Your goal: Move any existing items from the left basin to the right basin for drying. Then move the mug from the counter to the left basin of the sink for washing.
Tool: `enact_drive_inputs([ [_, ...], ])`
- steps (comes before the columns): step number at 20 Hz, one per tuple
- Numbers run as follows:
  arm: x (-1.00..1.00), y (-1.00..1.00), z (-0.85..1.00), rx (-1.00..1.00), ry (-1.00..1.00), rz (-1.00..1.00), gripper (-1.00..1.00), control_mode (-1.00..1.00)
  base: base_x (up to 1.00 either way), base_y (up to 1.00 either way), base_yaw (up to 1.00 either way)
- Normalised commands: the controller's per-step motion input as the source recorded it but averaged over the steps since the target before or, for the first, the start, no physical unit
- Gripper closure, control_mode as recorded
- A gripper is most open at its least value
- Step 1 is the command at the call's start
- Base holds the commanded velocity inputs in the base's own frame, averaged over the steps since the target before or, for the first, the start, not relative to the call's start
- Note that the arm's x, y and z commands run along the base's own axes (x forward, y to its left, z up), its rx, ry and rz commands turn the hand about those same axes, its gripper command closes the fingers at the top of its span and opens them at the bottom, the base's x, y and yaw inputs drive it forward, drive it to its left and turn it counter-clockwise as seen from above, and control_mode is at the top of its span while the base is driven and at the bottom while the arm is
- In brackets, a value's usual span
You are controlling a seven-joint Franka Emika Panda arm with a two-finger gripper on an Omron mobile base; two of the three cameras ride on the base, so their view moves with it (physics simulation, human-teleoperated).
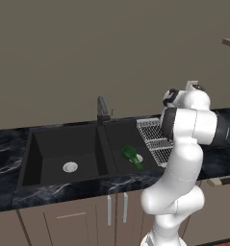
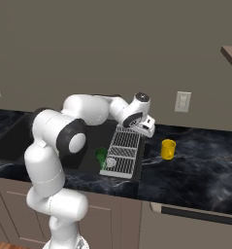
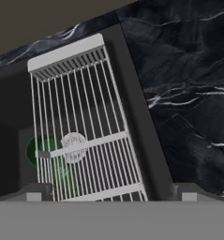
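Hand view has my claw spread fully wide and empty, hovering above the rack, bottle at the frame's left beneath the wires. Arm folded over the sink; mug on the tabletop, center-right.

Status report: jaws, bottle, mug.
Gripper open, empty, above wire rack. Green bottle in right basin. Yellow mug on counter, untouched. Path clear.
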Motion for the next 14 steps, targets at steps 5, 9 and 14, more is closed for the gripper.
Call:
enact_drive_inputs([
  [5,-0.11,-0.43,0.00,0.00,0.03,-0.10,-1.00,-1.00,0.00,0.00,0.00],
  [9,-0.03,-0.44,0.00,0.00,0.04,-0.07,-1.00,-1.00,0.00,0.00,0.00],
  [14,0.00,-0.44,0.00,0.00,0.04,-0.03,-1.00,-1.00,0.00,0.00,0.00],
])
